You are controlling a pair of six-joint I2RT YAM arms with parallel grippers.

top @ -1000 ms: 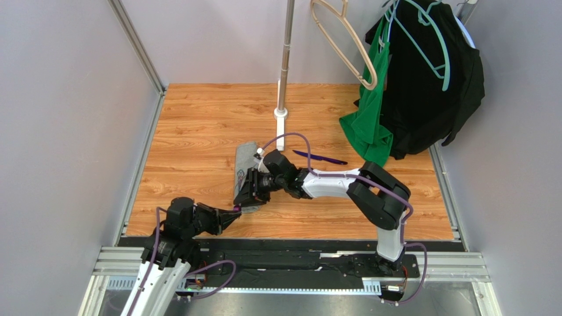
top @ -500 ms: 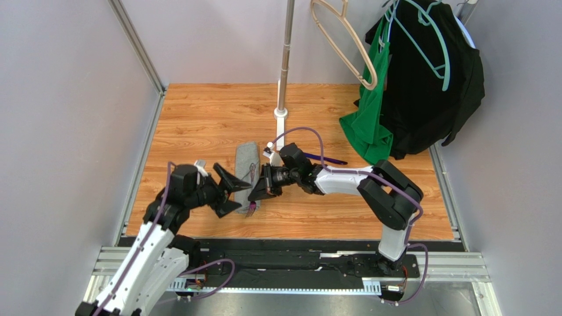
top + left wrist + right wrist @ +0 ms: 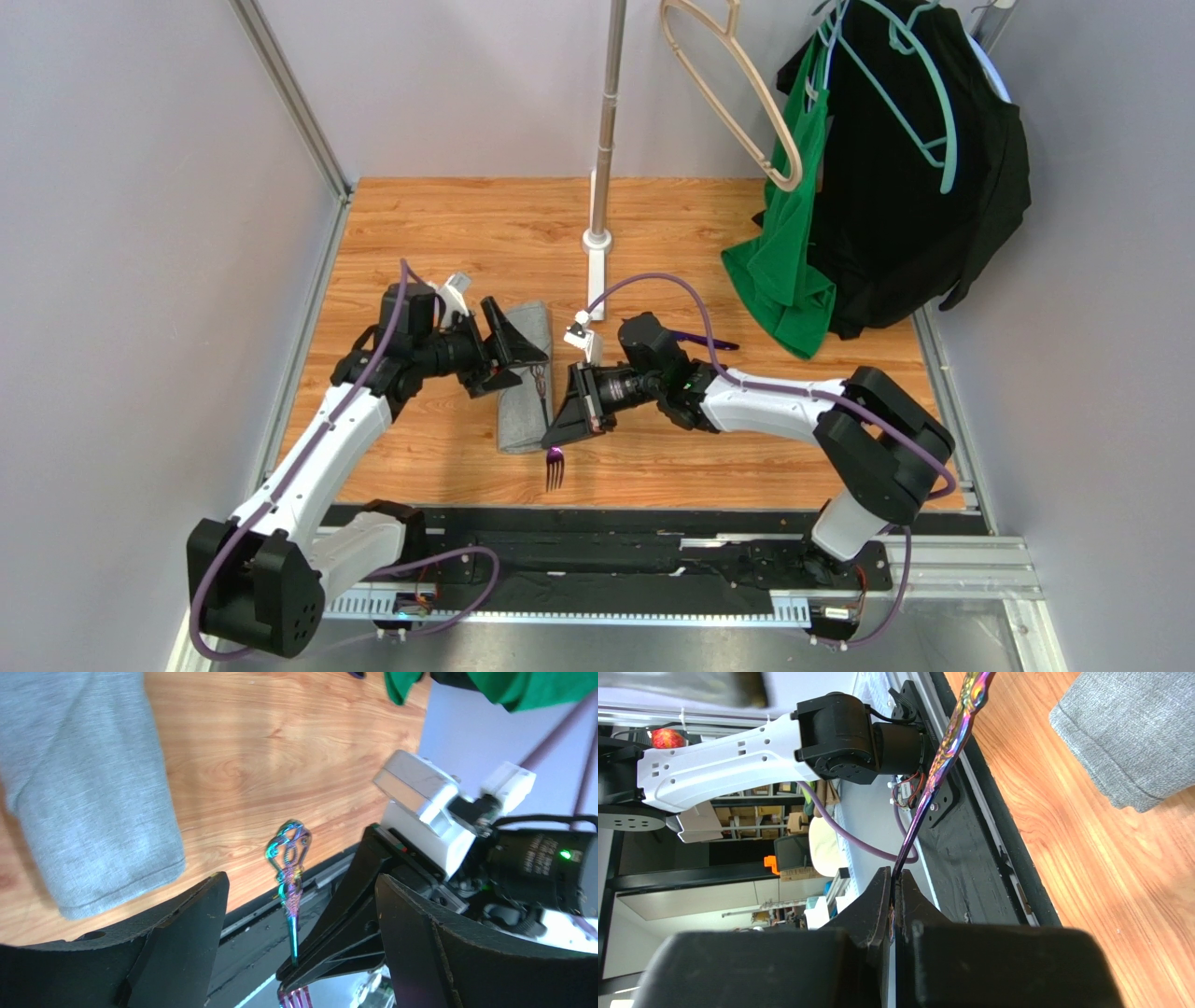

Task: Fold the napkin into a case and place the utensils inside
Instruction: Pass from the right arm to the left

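The case (image 3: 522,399) is a narrow grey strip lying flat on the wood table (image 3: 421,238). Just right of its near end, the right gripper (image 3: 563,437) is clamped on the fork (image 3: 556,472), tines pointing nearward. The left gripper (image 3: 515,350) hangs over the case's middle, spread wide. 1 purple utensil (image 3: 692,338) lies well right of the case.

L arm swung up from the near edge, and the L gripper (image 3: 521,352) ended spread wide over the case's (image 3: 525,416) middle. R gripper (image 3: 572,426) backed off rightward w/ the fork (image 3: 556,472), which came clear of the cloth, tines down.
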